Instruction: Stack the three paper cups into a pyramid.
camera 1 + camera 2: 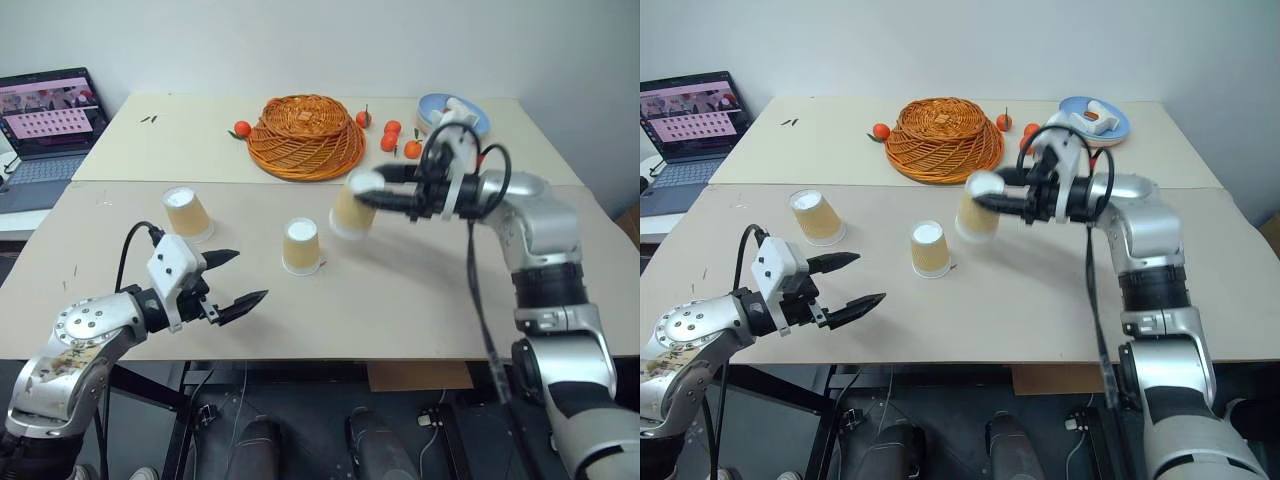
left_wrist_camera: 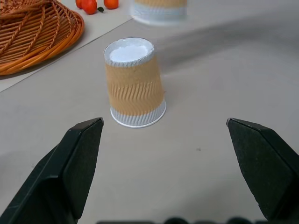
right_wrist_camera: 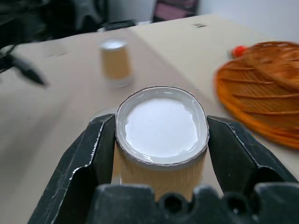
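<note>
The three paper cups are not yet forming the pyramid. Two of them are standing upside down on the surface (image 1: 420, 320), well apart from each other: the left cup (image 1: 187, 213) near the left gripper (image 1: 240, 278), and the middle cup (image 1: 301, 246) nearer the centre. The third cup (image 1: 353, 204) is being held by the right gripper (image 3: 161, 140), whose fingers are pinching it on both sides just under its white base. It seems to be lifted a little above the surface, in front of the wicker basket (image 1: 305, 135). The left gripper is hovering low with its fingers spread wide, holding nothing, and it is facing the middle cup.

So I judge the task is only beginning: the held and middle cups are needing to come side by side, and the left one must go on top of them.

All the cups are keeping the white base up and the wider rim down. Their long axis is upright; the held cup is tilting a little.
</note>
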Robot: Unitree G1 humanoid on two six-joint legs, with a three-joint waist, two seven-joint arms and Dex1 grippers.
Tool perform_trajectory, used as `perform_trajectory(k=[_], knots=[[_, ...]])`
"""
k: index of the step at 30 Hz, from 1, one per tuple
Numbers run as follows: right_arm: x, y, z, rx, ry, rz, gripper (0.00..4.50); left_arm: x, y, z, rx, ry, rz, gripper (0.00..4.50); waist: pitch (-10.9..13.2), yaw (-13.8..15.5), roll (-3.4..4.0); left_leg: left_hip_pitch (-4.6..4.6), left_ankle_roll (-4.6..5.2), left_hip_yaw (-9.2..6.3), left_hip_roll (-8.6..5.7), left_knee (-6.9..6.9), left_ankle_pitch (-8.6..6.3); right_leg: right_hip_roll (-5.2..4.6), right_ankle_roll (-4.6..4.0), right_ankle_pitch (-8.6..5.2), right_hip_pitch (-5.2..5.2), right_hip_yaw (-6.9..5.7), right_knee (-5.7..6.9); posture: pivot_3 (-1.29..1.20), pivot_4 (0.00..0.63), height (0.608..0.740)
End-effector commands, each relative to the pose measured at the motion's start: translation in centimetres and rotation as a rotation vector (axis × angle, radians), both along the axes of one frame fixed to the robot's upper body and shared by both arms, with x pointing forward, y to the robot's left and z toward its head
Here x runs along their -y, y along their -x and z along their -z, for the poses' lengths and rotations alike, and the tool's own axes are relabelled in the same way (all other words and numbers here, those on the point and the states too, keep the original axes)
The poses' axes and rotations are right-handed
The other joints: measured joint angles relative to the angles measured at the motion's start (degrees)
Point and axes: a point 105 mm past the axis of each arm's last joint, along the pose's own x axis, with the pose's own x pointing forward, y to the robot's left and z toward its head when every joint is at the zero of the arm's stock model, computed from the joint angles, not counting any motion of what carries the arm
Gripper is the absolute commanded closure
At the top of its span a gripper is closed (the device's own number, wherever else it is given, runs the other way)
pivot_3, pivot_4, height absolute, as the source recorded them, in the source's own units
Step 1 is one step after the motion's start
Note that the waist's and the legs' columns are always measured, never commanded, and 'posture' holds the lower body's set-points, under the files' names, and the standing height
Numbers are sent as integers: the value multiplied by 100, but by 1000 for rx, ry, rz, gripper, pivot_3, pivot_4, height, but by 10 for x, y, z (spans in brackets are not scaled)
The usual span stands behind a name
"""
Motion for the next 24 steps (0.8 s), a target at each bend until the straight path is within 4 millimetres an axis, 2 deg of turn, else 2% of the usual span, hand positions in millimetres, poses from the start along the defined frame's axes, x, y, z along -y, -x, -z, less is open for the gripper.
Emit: perform_trajectory(k=[1,8,13,24], knots=[[-14,7,-3,44,12,-58,1810,3,1,-7,30,0,15,0,0,-1,0,2,1,1,1,0,2,0,5,0,1,0,0,0,150,671],[-21,-4,1,48,12,-47,1810,3,0,-8,34,-4,9,0,0,18,0,2,2,1,0,0,4,-1,-4,7,4,-1,-2,0,150,671],[-29,-10,11,42,23,-54,1810,1,2,-8,31,-2,1,0,0,16,0,0,2,0,0,-2,4,0,-22,17,4,-1,-3,0,150,671],[-34,-29,34,36,104,-15,1810,-1,3,-8,28,-1,-10,0,0,6,0,0,2,1,0,-1,4,0,-22,17,4,-2,-3,0,150,671]])
